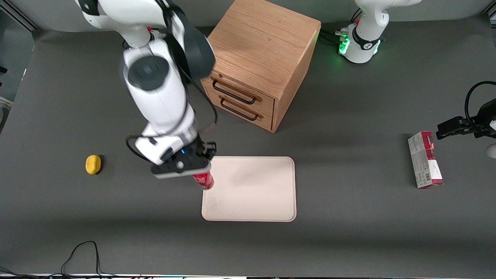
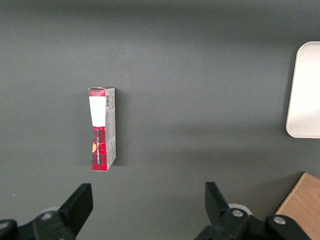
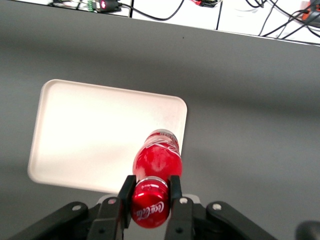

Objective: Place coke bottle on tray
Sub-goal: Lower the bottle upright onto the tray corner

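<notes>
My right gripper (image 1: pixel 195 170) is shut on the cap of the coke bottle (image 1: pixel 204 180), a small glossy red bottle that hangs upright from the fingers. In the right wrist view the fingers (image 3: pixel 127 195) clamp the bottle (image 3: pixel 157 161) by its red cap with white lettering. The bottle hangs above the edge of the cream tray (image 1: pixel 255 201) on the working arm's side; I cannot tell how high above it. The tray (image 3: pixel 85 140) lies flat with nothing on it. One rounded end of the tray (image 2: pixel 305 95) shows in the left wrist view.
A wooden cabinet (image 1: pixel 259 66) with two drawers stands farther from the front camera than the tray. A yellow lemon (image 1: pixel 93 164) lies toward the working arm's end. A red-and-grey carton (image 1: pixel 425 159) lies toward the parked arm's end, also in the left wrist view (image 2: pixel 102 129).
</notes>
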